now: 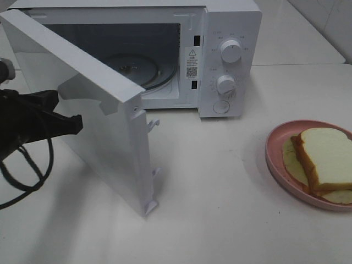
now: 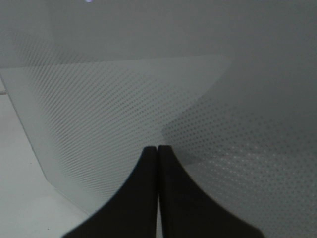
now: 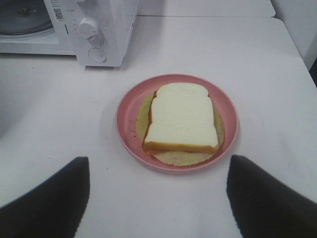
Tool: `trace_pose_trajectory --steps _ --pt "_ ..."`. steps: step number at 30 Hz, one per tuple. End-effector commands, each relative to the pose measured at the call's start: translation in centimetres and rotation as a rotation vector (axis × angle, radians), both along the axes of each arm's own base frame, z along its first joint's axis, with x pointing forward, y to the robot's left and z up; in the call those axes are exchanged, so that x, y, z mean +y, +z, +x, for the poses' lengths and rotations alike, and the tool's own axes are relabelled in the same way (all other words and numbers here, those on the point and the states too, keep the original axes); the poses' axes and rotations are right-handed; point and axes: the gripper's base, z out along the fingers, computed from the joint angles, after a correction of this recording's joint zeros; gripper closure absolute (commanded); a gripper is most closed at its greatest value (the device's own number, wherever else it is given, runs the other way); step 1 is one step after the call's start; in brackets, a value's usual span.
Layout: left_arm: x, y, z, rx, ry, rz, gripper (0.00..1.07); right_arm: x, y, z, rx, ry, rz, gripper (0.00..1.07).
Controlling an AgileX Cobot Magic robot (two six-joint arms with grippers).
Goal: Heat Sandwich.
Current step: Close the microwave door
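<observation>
1. The sandwich (image 1: 324, 159) lay on a round pink plate (image 1: 275, 159) at the right edge of the tabletop (image 1: 220, 220), in front of and to the right of the microwave (image 1: 231, 60)
2. Its top slice was white with an orange-brown crust; a pale yellow-green filling stuck out past the bread onto the plate
3. The microwave stood at the rear of the tabletop with its door (image 1: 99, 126) swung wide toward the front left, showing the glass turntable (image 1: 137, 69) inside
4. Two round dials (image 1: 230, 51) sat one above the other on its right-hand panel
5. The left gripper (image 2: 158, 148) had its fingers (image 2: 138, 198) pressed together with nothing between them, the tips right up against the dotted window of the door; the high view showed that arm at the left edge, by the door's outer face
6. The right gripper (image 3: 157, 198) hung above the tabletop on the near side of the plate, its fingers (image 3: 49, 198) spread wide apart and holding nothing, clear of both the sandwich and the plate in the right wrist view
</observation>
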Motion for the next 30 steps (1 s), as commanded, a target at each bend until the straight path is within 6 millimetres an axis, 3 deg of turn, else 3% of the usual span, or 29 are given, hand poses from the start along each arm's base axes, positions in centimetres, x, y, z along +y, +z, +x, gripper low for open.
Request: trace_pose_trajectory --steps 1,7,14,23,30 --pt "-1.8 0.6 0.5 -0.062 0.057 -0.005 1.07 -0.1 0.0 -0.3 -0.043 -0.01 -0.002 0.33" --pt "-5.4 0.6 1.9 -0.091 0.052 -0.003 1.07 -0.1 0.0 -0.3 -0.043 -0.01 -0.002 0.33" --pt "-9.0 0.6 5.1 -0.115 0.079 -0.056 1.07 -0.1 0.0 -0.3 -0.043 -0.01 -0.002 0.33" --pt "-12.7 0.3 8.3 -0.132 0.063 -0.09 1.07 -0.1 0.0 -0.3 -0.043 -0.011 0.0 0.33" --pt "-14.3 0.1 9.8 -0.143 0.063 -0.113 1.07 -0.1 0.0 -0.3 -0.043 -0.011 0.0 0.33"
